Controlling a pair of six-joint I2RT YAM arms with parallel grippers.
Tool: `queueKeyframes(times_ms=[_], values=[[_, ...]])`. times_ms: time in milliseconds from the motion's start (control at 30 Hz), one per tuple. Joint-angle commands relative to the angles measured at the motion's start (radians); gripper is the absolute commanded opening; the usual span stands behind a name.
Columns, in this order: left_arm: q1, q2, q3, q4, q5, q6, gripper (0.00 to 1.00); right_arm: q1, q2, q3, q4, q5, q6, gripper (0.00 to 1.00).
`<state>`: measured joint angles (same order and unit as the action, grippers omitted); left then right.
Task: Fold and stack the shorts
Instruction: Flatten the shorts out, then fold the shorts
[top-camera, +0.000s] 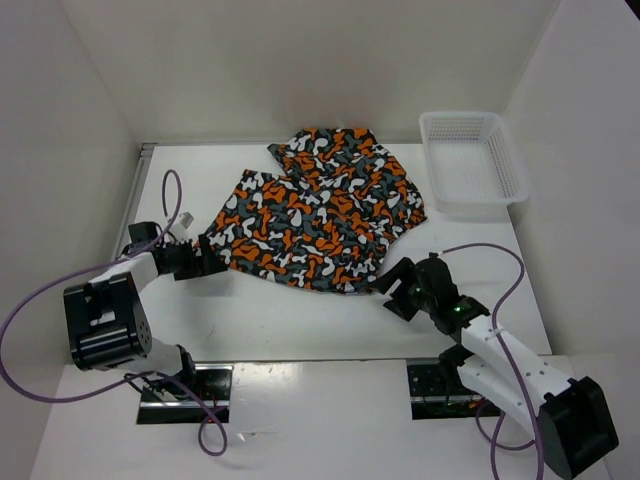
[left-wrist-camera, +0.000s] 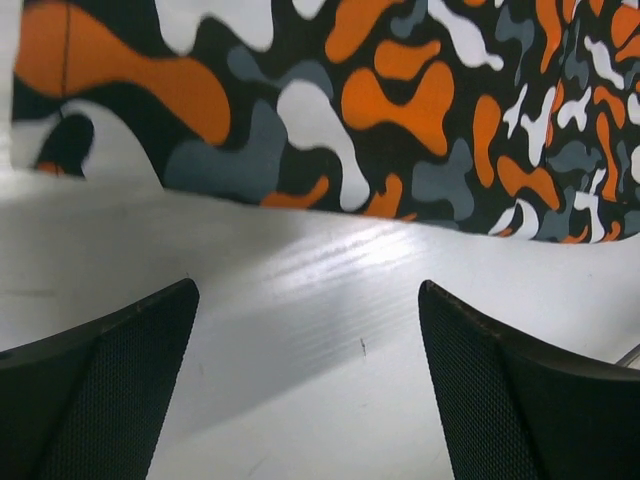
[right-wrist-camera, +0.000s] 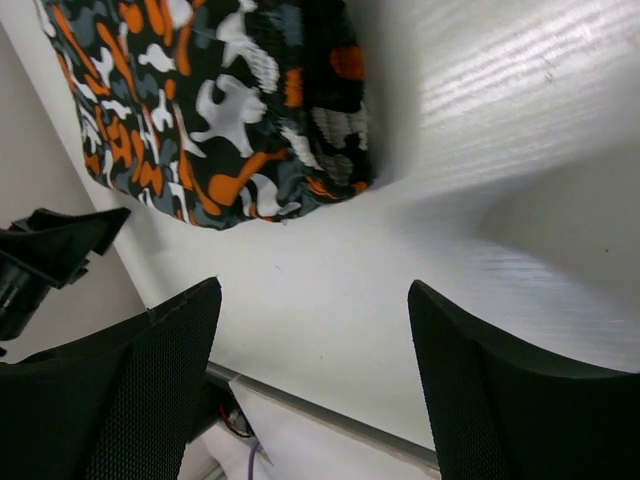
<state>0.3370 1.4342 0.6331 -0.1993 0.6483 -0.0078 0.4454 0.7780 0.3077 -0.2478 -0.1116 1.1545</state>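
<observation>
The camouflage shorts (top-camera: 320, 210) lie spread on the white table, roughly in the middle, with one part bunched toward the back. My left gripper (top-camera: 210, 262) is open and empty, just off the shorts' left corner. In the left wrist view the shorts (left-wrist-camera: 380, 110) fill the top and my gripper (left-wrist-camera: 308, 300) has bare table between its fingers. My right gripper (top-camera: 392, 290) is open and empty, just off the shorts' near right corner. In the right wrist view the shorts (right-wrist-camera: 220, 110) lie ahead of my gripper (right-wrist-camera: 315, 300).
A white mesh basket (top-camera: 472, 160) stands at the back right, next to the shorts. White walls close in the table on three sides. Purple cables loop beside both arms. The left arm's gripper (right-wrist-camera: 50, 260) shows at the left of the right wrist view.
</observation>
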Motion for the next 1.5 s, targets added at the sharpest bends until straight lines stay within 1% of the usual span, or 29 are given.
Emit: queueKeyframes(times_ms=[0, 67, 100, 133, 233, 267, 300, 367, 467, 600, 667, 700, 733, 767, 800, 833, 900, 933, 1000, 1067, 1133, 1167, 1267, 1300, 1333, 1367, 1400, 1433, 1467], values=[[0.000, 0.093, 0.045, 0.074, 0.004, 0.008, 0.97, 0.013, 0.036, -0.036, 0.125, -0.028, 0.048, 0.80], [0.000, 0.135, 0.045, 0.095, -0.005, 0.008, 0.94, 0.013, 0.075, -0.036, 0.162, -0.040, 0.048, 0.80], [0.000, 0.144, 0.045, 0.110, -0.006, 0.008, 0.86, 0.013, 0.117, -0.036, 0.172, -0.040, 0.048, 0.80], [0.000, 0.153, 0.045, 0.119, -0.006, 0.008, 0.80, 0.013, 0.141, -0.027, 0.186, -0.055, 0.048, 0.76], [0.000, 0.181, 0.045, 0.138, 0.005, 0.008, 0.45, 0.022, 0.211, -0.039, 0.228, -0.056, 0.076, 0.68], [0.000, 0.181, 0.056, 0.138, 0.005, 0.008, 0.25, 0.022, 0.224, -0.048, 0.276, -0.065, 0.086, 0.67], [0.000, 0.181, 0.066, 0.129, 0.005, 0.008, 0.17, 0.032, 0.251, -0.048, 0.295, -0.065, 0.086, 0.67], [0.000, 0.181, 0.085, 0.110, -0.010, 0.008, 0.05, 0.032, 0.286, -0.026, 0.295, -0.039, 0.068, 0.65], [0.000, 0.181, 0.109, 0.084, -0.019, 0.008, 0.00, 0.041, 0.378, 0.042, 0.295, -0.025, 0.024, 0.63], [0.000, 0.181, 0.109, 0.084, -0.019, 0.008, 0.00, 0.052, 0.489, 0.099, 0.335, 0.001, 0.024, 0.63], [0.000, 0.181, 0.109, 0.084, -0.019, 0.008, 0.00, 0.052, 0.530, 0.110, 0.344, 0.012, 0.024, 0.61], [0.000, 0.172, 0.109, 0.084, -0.019, 0.008, 0.00, 0.052, 0.543, 0.131, 0.355, 0.029, 0.024, 0.56], [0.000, 0.172, 0.109, 0.075, -0.019, 0.008, 0.07, 0.052, 0.553, 0.131, 0.345, 0.029, 0.024, 0.52], [0.000, 0.161, 0.109, 0.075, -0.019, 0.008, 0.43, 0.052, 0.566, 0.142, 0.344, 0.042, 0.024, 0.49], [0.000, 0.141, 0.100, 0.075, -0.019, 0.008, 0.65, 0.052, 0.566, 0.142, 0.344, 0.043, 0.024, 0.44], [0.000, 0.131, 0.100, 0.075, -0.019, 0.008, 0.80, 0.052, 0.566, 0.142, 0.335, 0.053, 0.024, 0.33], [0.000, 0.121, 0.100, 0.066, -0.051, 0.008, 0.95, 0.052, 0.566, 0.133, 0.326, 0.053, 0.024, 0.22], [0.000, 0.121, 0.109, 0.057, -0.052, 0.008, 0.95, 0.052, 0.566, 0.133, 0.326, 0.053, 0.024, 0.15], [0.000, 0.141, 0.119, 0.057, -0.052, 0.008, 0.95, 0.052, 0.566, 0.142, 0.317, 0.062, 0.011, 0.06], [0.000, 0.156, 0.119, 0.073, -0.052, 0.008, 0.88, 0.052, 0.555, 0.142, 0.305, 0.072, 0.011, 0.00], [0.000, 0.178, 0.119, 0.097, -0.052, 0.008, 0.83, 0.052, 0.544, 0.151, 0.291, 0.072, 0.001, 0.00], [0.000, 0.187, 0.119, 0.109, -0.052, 0.008, 0.76, 0.052, 0.544, 0.151, 0.280, 0.081, -0.010, 0.00], [0.000, 0.201, 0.119, 0.120, -0.070, 0.008, 0.63, 0.052, 0.544, 0.160, 0.271, 0.081, -0.019, 0.00], [0.000, 0.201, 0.119, 0.132, -0.070, 0.008, 0.54, 0.052, 0.544, 0.160, 0.271, 0.081, -0.019, 0.00], [0.000, 0.201, 0.119, 0.144, -0.070, 0.008, 0.53, 0.052, 0.544, 0.160, 0.271, 0.081, -0.019, 0.00], [-0.009, 0.201, 0.119, 0.144, -0.070, 0.008, 0.55, 0.052, 0.544, 0.160, 0.271, 0.081, -0.019, 0.00], [-0.009, 0.210, 0.129, 0.144, -0.070, 0.008, 0.73, 0.052, 0.534, 0.160, 0.271, 0.081, -0.019, 0.00], [-0.009, 0.210, 0.129, 0.144, -0.070, 0.008, 0.86, 0.052, 0.534, 0.160, 0.271, 0.081, -0.019, 0.00], [-0.019, 0.210, 0.146, 0.114, -0.090, 0.008, 0.91, 0.052, 0.534, 0.160, 0.260, 0.081, -0.029, 0.00]])
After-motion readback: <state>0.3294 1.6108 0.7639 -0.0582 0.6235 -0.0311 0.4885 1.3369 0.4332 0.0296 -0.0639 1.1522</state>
